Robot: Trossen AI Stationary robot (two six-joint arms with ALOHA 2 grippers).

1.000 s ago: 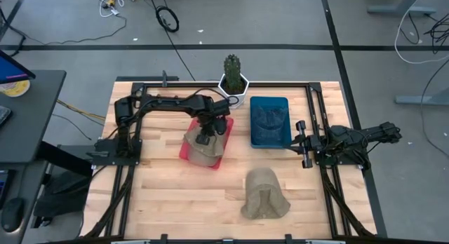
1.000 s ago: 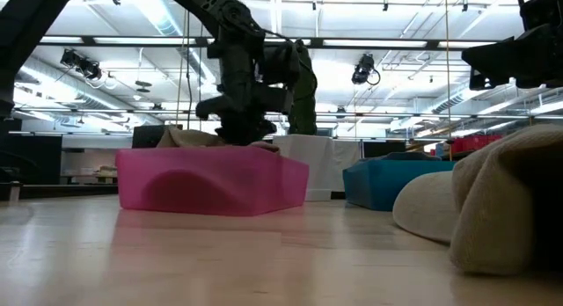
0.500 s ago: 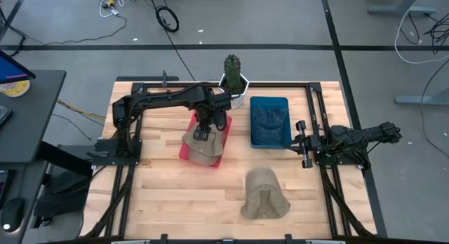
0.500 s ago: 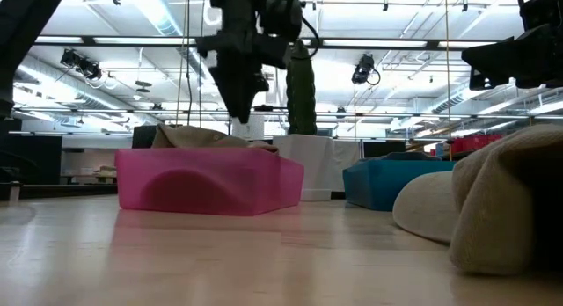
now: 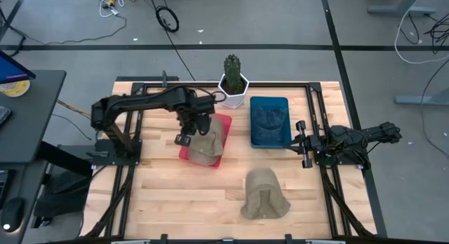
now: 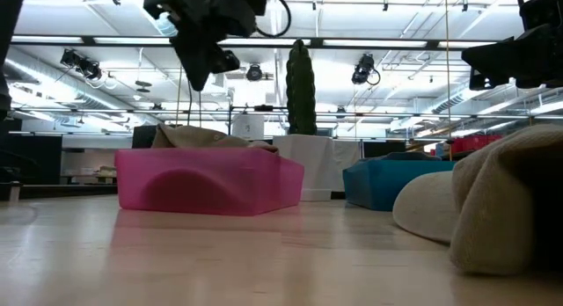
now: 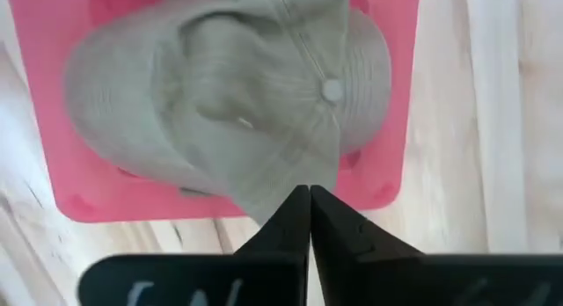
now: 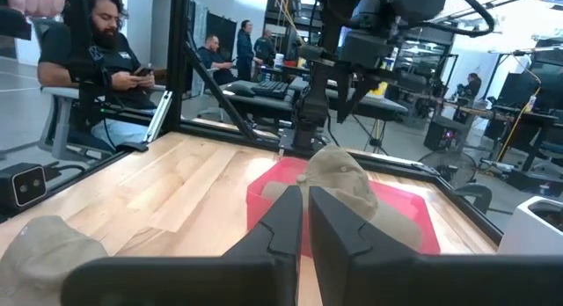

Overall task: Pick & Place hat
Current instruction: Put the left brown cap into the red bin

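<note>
Wooden table (image 5: pixel 168 195), grey floor (image 5: pixel 280 19).

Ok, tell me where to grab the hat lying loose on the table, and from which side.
Pinch the raised centre ridge of the loose hat from straight above. It lies on the table, and its whole crown stands up; the spread brim hugs the wood.

Left gripper (image 5: pixel 184 138) hangs raised, fingers (image 7: pixel 283 225) pressed together; right gripper (image 5: pixel 303 144) is raised too, likewise closed.

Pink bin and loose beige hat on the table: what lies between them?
Only bare wooden table; the high view shows the pink bin and loose beige hat apart.
</note>
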